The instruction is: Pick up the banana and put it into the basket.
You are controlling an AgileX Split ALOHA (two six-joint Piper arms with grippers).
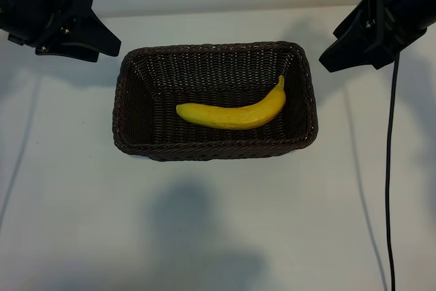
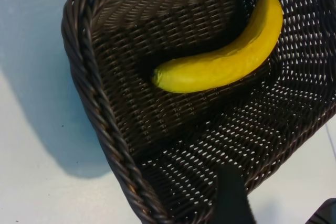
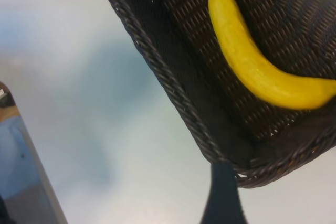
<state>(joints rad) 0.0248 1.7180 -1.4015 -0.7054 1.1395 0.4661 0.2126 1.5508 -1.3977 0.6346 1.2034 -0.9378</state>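
Note:
The yellow banana [image 1: 235, 114] lies curved on the floor of the dark brown wicker basket [image 1: 129, 110], which sits mid-table. It is seen again in the left wrist view as banana [image 2: 226, 61] inside basket [image 2: 105, 124], and in the right wrist view as banana [image 3: 252, 61] inside basket [image 3: 157, 72]. My left gripper [image 1: 109, 44] hangs above the table off the basket's far left corner, open and empty. My right gripper [image 1: 332, 58] hangs off the far right corner, likewise open and empty. One dark finger [image 2: 231, 192] shows over the basket wall, and another finger [image 3: 223, 192] by the rim.
The basket stands on a white table [image 1: 218, 223]. A black cable [image 1: 390, 168] hangs down from the right arm along the table's right side. A broad shadow [image 1: 197, 230] falls on the table in front of the basket.

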